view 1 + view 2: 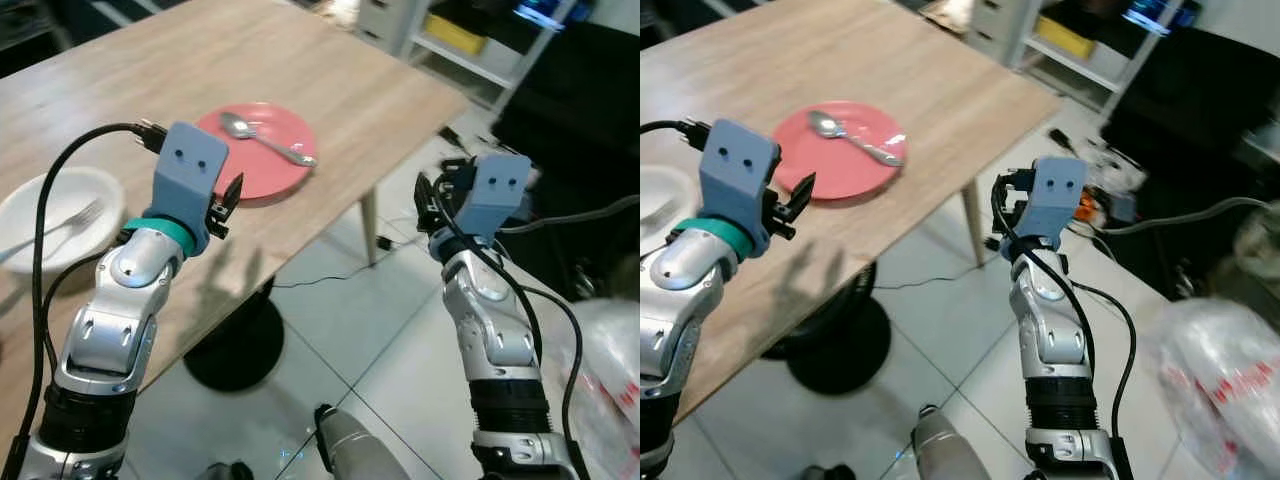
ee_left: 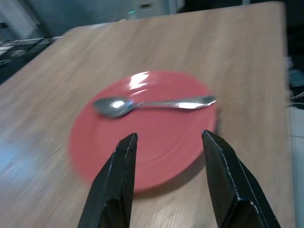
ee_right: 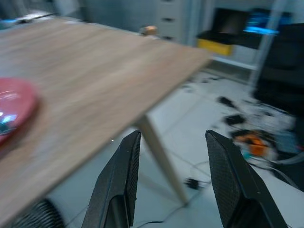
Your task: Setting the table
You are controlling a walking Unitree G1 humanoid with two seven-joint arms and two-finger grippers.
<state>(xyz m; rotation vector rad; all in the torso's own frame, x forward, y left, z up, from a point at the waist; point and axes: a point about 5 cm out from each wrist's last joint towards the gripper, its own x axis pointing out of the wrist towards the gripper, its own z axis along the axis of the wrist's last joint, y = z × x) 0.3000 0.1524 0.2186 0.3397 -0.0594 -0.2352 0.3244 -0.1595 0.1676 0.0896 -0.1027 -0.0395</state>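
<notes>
A red plate [image 1: 265,150] lies on the wooden table [image 1: 120,80] near its right edge, with a silver spoon [image 1: 268,138] across it. Further left, a fork [image 1: 60,228] rests in a white dish [image 1: 50,210]. My left gripper [image 1: 225,203] hovers just short of the red plate's near rim. In the left wrist view it is open [image 2: 168,137], with the plate [image 2: 142,142] and spoon [image 2: 152,103] beyond its tips and nothing between its fingers. My right gripper [image 1: 432,190] is raised over the floor, right of the table corner, open and empty [image 3: 173,135].
A slanted table leg [image 1: 368,225] and a black round base [image 1: 235,345] stand on the white tiled floor. Cables lie on the floor by the right arm. A shelf with a yellow box [image 1: 455,35] is at the back; a plastic bag [image 1: 610,370] at the right.
</notes>
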